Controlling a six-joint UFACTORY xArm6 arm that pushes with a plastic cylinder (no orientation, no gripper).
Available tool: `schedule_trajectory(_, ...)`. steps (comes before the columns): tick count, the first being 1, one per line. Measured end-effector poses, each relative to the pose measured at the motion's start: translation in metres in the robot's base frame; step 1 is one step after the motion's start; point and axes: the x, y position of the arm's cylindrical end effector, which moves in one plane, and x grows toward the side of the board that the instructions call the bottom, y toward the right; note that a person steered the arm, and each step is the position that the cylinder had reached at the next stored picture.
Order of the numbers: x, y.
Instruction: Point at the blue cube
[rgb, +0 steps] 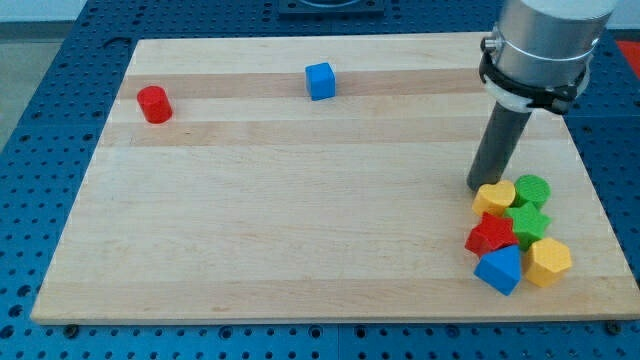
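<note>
Pale wooden tabletop (300, 200) rests on a blue perforated base. No pincer exists on this arm, so none can be reported as released or clenched; it ends in a dark rod, and my tip (480, 188) sits at the view's right, touching or just beside the yellow block (494, 196) that heads a tight cluster. Blue cube (320, 81) stands alone near the view's top, well apart from my tip, so pointing calls for a long slide up-left. Red cylinder (154, 104) lies farther left, off that path.
</note>
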Motion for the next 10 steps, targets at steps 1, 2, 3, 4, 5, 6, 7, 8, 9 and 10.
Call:
schedule_trajectory(1, -0.002, -0.001)
schedule_trajectory(2, -0.047, -0.002)
schedule_trajectory(3, -0.114, -0.002)
schedule_trajectory(4, -0.144, -0.014)
schedule_trajectory(5, -0.144, -0.026)
schedule_trajectory(6, -0.146, -0.035)
schedule_trajectory(7, -0.170, -0.070)
schedule_trajectory(8, -0.197, -0.117)
schedule_trajectory(9, -0.208, -0.181)
schedule_trajectory(10, -0.173, -0.252)
